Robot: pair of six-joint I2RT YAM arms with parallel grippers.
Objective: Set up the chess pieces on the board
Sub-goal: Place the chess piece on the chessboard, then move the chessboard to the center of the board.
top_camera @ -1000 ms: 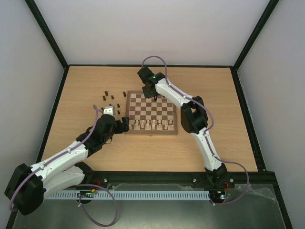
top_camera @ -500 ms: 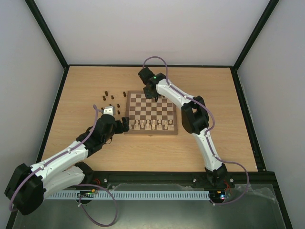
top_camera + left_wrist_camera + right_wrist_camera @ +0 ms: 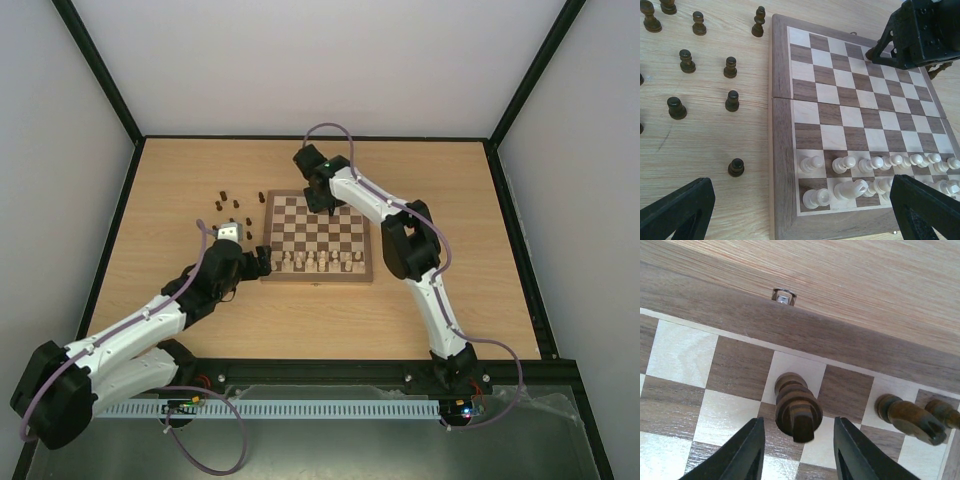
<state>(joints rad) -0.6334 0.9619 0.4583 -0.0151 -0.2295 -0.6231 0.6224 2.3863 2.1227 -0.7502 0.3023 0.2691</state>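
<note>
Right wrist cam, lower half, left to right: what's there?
Finger → dark piece → other finger → second dark piece → third dark piece, cut off by the frame edge.

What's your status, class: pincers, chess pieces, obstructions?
Left pincer open beside the board. Right pincer open around dark piece upright on far row. Nothing obstructing.

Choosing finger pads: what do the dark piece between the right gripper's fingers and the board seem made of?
Dark chess piece: likely turned wood, dark-stained, slight sheen; grain streaks, lathe rings. Board: wood, perhaps veneer, smooth satin; grain shows in squares and border.
</note>
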